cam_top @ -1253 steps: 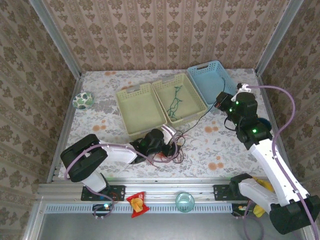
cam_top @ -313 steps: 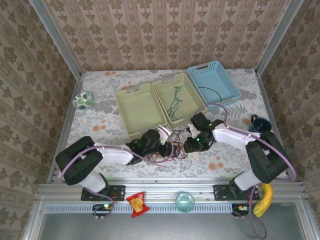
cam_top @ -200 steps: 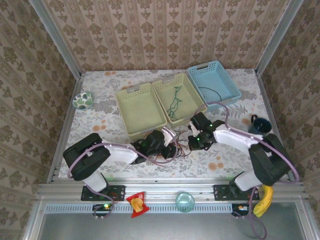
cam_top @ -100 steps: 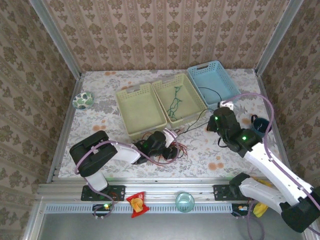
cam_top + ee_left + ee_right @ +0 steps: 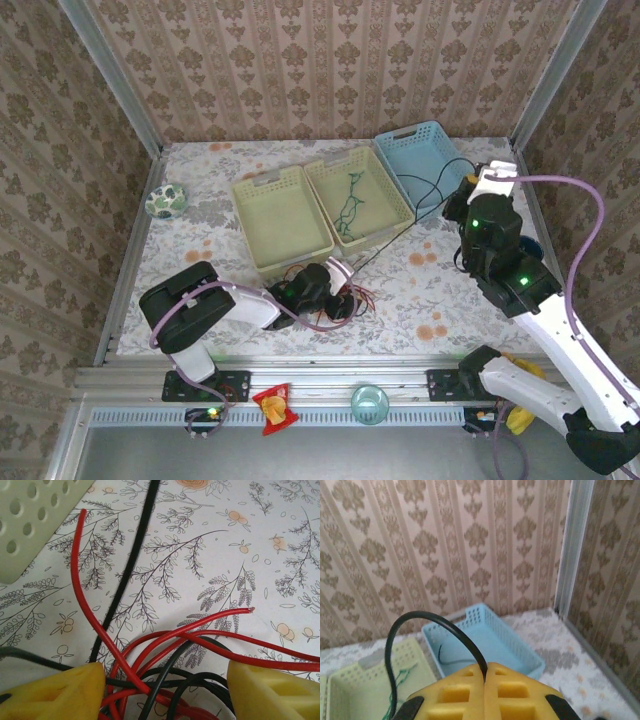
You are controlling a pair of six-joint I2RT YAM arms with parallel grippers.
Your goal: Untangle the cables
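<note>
Your red cable (image 5: 74, 565) and black cable (image 5: 132, 555) lie knotted together on the tabletop (image 5: 200, 255), just in front of the near corner of the middle basket (image 5: 385, 170). From that heap the black cable runs long and taut, slanting up and to the right past the basket's corner. It rises off the tabletop, arches over, and ends between the fingers of your right gripper (image 5: 484, 672), which is pressed together on it, raised near the blue basket (image 5: 425, 140). The red cable keeps to the heap, with one free end curving away toward the basket wall. The green cable (image 5: 350, 208) lies apart, lengthwise inside the middle basket.

Your left gripper (image 5: 165, 690) sits low over the knot, fingers (image 5: 50, 697) spread, with red and black strands crossing between them. An empty basket (image 5: 280, 215) stands to the left of the middle one, and a patterned bowl (image 5: 165, 201) is well off to the far left.
</note>
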